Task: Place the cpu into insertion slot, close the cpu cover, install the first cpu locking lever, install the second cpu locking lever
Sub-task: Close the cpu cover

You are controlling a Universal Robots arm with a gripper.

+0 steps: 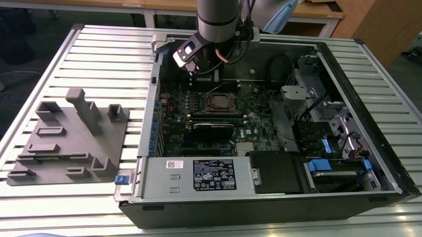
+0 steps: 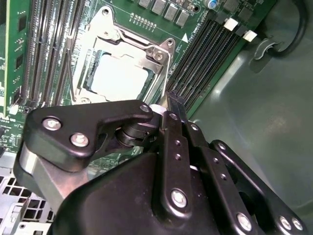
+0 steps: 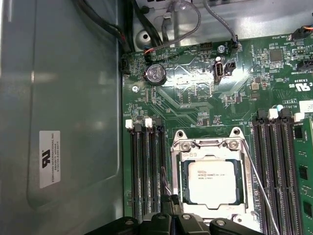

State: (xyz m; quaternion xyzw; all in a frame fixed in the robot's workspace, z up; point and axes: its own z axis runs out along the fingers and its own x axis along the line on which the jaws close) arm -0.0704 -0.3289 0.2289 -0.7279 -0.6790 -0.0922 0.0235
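The cpu lies flat in the insertion slot, its pale metal top facing up; both wrist views show it. The cpu cover, a silver frame, lies down around it. A thin wire locking lever runs slantwise past one side of the socket. A second thin lever lies along the other side. My gripper hangs just above the board at a socket corner, by this second lever's end, fingers shut together. In the exterior view the gripper is behind the socket.
Black memory slots flank the socket on both sides. The grey case wall stands close beside the gripper. Cables and drive bays fill the exterior view's right. A grey fixture plate lies on the table at the exterior view's left.
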